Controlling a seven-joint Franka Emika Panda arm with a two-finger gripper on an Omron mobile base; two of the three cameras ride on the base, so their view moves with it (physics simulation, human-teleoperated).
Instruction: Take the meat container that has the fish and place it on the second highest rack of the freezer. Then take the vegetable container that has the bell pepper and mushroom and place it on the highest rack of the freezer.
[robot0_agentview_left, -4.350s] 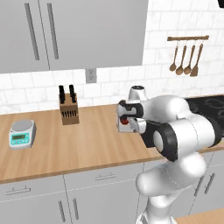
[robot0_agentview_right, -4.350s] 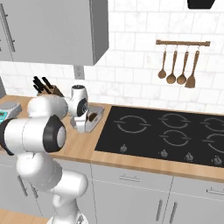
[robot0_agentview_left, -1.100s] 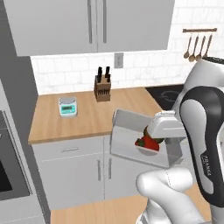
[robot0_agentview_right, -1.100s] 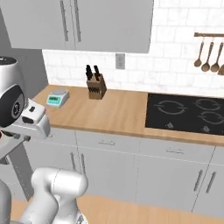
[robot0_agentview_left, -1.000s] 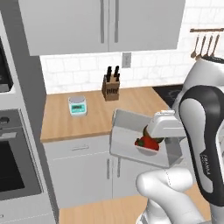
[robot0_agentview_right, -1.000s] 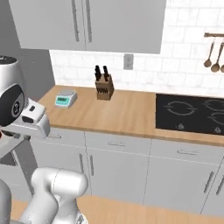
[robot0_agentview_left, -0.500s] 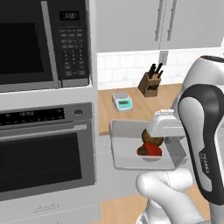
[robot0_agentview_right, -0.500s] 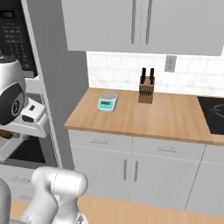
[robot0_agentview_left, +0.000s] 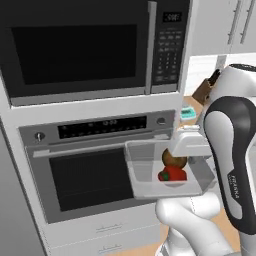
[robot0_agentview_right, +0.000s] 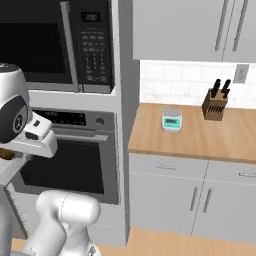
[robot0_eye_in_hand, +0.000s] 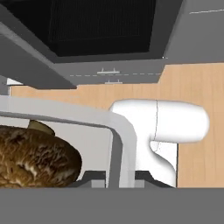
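Holding the vegetable container (robot0_agentview_left: 150, 172) by its right rim, the claw (robot0_agentview_left: 189, 150) was closed on it in front of the oven (robot0_agentview_left: 95, 170), below the microwave (robot0_agentview_left: 90, 47). The clear tray was in the air, roughly level, with the red bell pepper (robot0_agentview_left: 172, 174) and the brown mushroom (robot0_agentview_left: 173, 159) inside, touching each other. In the hand view the mushroom (robot0_eye_in_hand: 35, 159) lay just beside the tray's rim (robot0_eye_in_hand: 124, 140). On the wooden counter (robot0_agentview_right: 200, 132) stood a small scale (robot0_agentview_right: 171, 120) and a knife block (robot0_agentview_right: 215, 105), well apart.

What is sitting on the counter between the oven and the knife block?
A small teal kitchen scale sits on the wooden counter between the oven and the knife block, in the right base view.
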